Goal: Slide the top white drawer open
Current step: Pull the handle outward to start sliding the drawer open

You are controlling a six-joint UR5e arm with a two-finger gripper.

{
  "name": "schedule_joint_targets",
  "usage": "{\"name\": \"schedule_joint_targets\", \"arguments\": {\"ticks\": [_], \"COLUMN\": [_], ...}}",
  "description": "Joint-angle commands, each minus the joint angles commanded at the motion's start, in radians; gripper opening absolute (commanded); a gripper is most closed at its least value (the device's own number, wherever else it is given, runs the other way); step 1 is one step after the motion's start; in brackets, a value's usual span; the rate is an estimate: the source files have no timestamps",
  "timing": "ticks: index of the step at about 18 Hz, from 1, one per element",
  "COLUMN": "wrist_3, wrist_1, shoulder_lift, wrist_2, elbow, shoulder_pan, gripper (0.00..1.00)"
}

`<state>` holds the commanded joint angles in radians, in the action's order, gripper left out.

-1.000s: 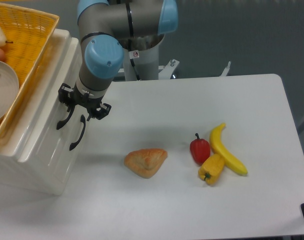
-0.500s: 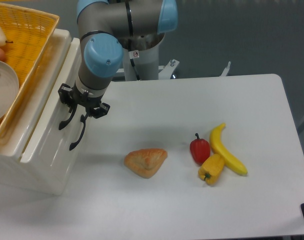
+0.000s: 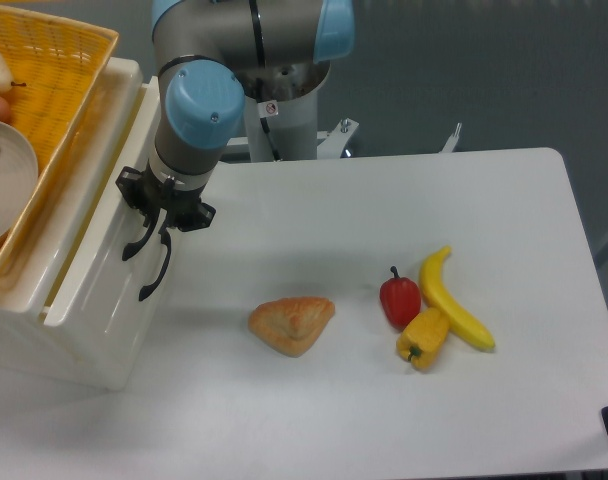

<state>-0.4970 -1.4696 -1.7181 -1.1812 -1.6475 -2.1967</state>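
A: What sits at the far left of the frame?

B: A yellow woven basket (image 3: pixel 59 60) fills the upper left corner, resting on top of the cream-white cabinet (image 3: pixel 44 345). A pale plate (image 3: pixel 6 180) lies inside it, cut off by the left edge.

A: And the top white drawer?

B: The top white drawer (image 3: pixel 109 230) is the upper box of that cabinet, left of centre. Its front stands out a little from the cabinet body, with a narrow gap showing along its top edge. Its curved black handle (image 3: pixel 137 240) is on the front, and the lower drawer's handle (image 3: pixel 154 272) sits just beside it, lower and to the right.

A: Where is the gripper?

B: The gripper (image 3: pixel 162 212) hangs from the arm's blue-capped wrist (image 3: pixel 196 110) right at the upper handle. The fingers (image 3: pixel 136 194) reach down around that handle, but whether they are clamped on it cannot be told from this view.

A: What lies further right on the counter?

B: On the white counter (image 3: pixel 314 420), a golden pastry (image 3: pixel 292 324) lies near the middle, well apart from the cabinet. Right of it a red pepper (image 3: pixel 400 300) touches a yellow pepper (image 3: pixel 422 338), and a banana (image 3: pixel 452 298) lies against them on the right.
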Motion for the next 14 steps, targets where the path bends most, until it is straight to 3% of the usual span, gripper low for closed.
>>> {"name": "schedule_joint_targets", "arguments": {"ticks": [14], "wrist_3": [0.002], "wrist_1": [0.003], "shoulder_lift": [-0.009], "wrist_2": [-0.008], "elbow": [0.002], "shoulder_pan": [-0.009], "gripper": [0.15]}}
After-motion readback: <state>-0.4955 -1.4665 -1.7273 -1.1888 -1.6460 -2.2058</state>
